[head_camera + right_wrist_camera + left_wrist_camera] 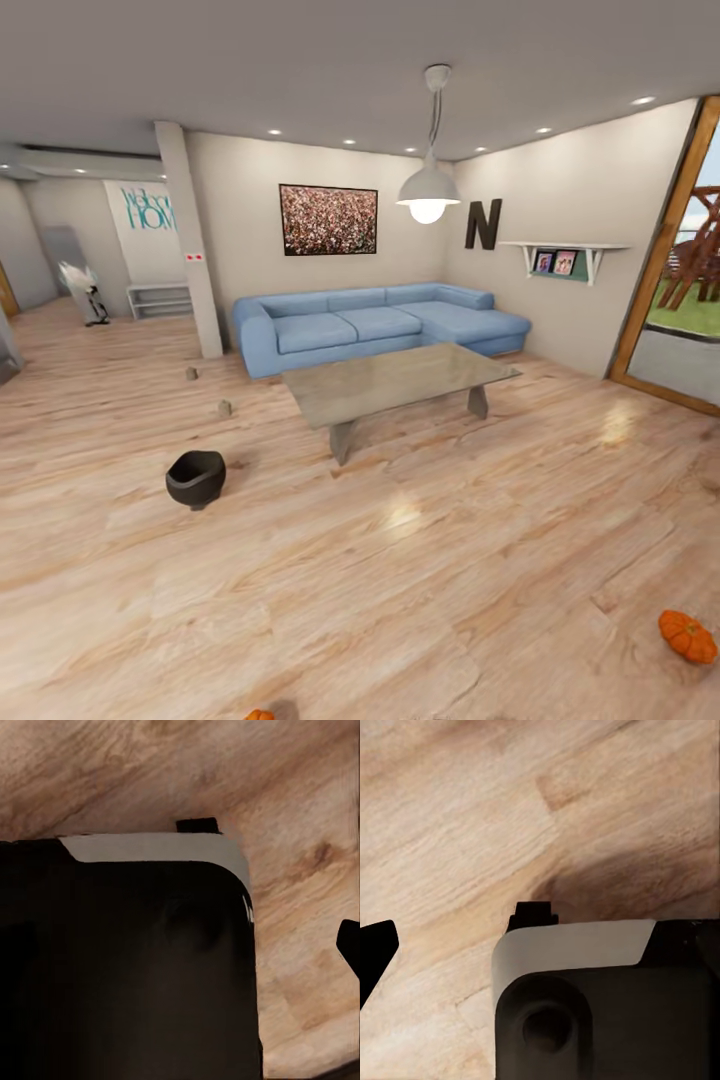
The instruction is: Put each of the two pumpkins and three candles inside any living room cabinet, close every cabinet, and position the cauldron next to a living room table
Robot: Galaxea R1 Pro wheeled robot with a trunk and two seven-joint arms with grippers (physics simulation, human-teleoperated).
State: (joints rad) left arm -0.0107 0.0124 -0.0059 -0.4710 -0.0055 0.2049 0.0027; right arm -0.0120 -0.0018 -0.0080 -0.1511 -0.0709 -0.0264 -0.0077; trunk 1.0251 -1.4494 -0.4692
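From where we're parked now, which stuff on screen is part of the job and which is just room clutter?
Job:
cauldron on the floor, apart from the table
two pumpkins on the floor
two small tan candles on the floor

Clutter:
sofa
lamp
picture
shelf
letter N

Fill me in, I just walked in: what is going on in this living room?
Nothing is being handled right now. The black cauldron sits on the wood floor, apart from the coffee table. Two small candles lie on the floor beyond it, toward the blue sofa. One pumpkin rests on the floor at the right, another at the bottom edge of the head view.
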